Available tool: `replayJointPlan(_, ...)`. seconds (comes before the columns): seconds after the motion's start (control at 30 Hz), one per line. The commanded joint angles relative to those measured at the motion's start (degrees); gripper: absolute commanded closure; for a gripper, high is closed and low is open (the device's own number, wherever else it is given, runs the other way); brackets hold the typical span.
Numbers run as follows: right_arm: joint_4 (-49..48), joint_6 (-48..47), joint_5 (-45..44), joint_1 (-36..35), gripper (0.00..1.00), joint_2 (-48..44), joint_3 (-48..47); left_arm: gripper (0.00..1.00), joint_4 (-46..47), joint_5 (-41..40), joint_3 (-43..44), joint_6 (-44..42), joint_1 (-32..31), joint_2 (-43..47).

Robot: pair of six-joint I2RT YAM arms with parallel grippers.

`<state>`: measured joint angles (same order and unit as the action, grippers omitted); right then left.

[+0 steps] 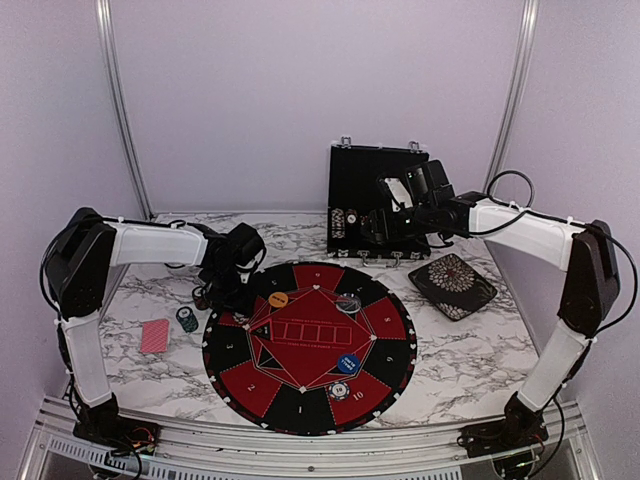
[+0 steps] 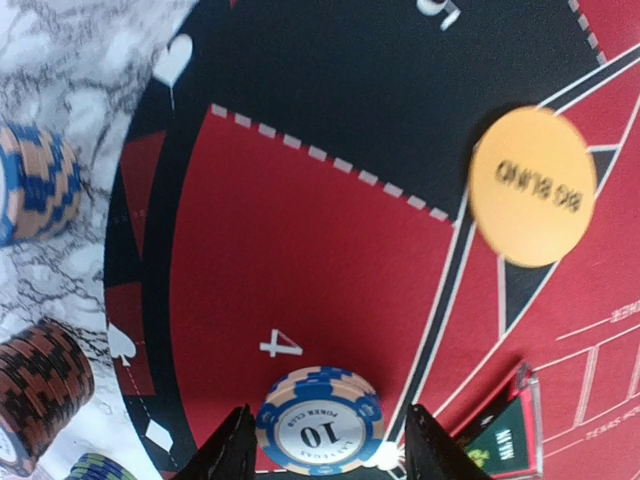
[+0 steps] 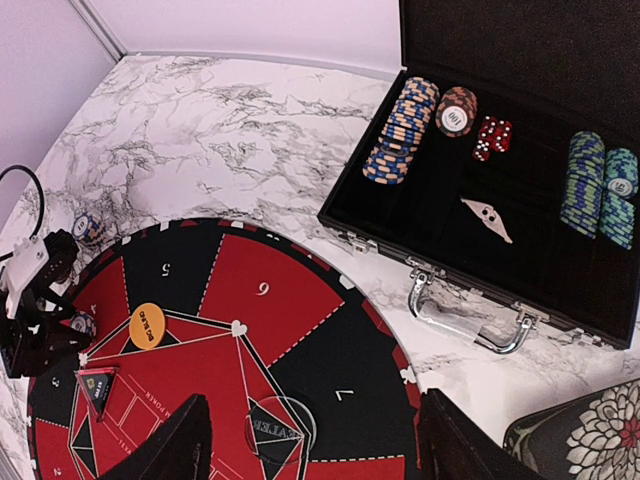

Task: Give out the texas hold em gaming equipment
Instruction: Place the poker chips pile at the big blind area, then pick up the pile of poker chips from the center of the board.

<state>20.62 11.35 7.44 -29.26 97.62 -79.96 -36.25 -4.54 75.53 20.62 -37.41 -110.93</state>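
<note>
- The top chip of the blue-and-white chip stack (image 2: 320, 432) bore "10" and "POKER CLUB".
- The orange disc (image 2: 532, 186) read "BIG BLIND".
- The round mat (image 2: 300, 260) showed "4", "5", "6" and "7".
- The brown chip (image 3: 457, 120) in the case (image 3: 540, 160) bore "100".

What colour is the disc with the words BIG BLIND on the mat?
The disc is orange with dark lettering; the left wrist view shows it best.

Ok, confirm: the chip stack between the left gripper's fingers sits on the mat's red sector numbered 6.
Not 6. The left wrist view shows the chip stack between the fingers of the left gripper sitting on the mat's red sector numbered 4.
</note>
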Motion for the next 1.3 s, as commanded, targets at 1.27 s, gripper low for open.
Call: replayJointPlan(1.27,-0.03,0.42,0.27,0.61,0.32,-0.68,-0.10,0.36,-8.49,0.65,18.08,-8.02,14.58,-6.84)
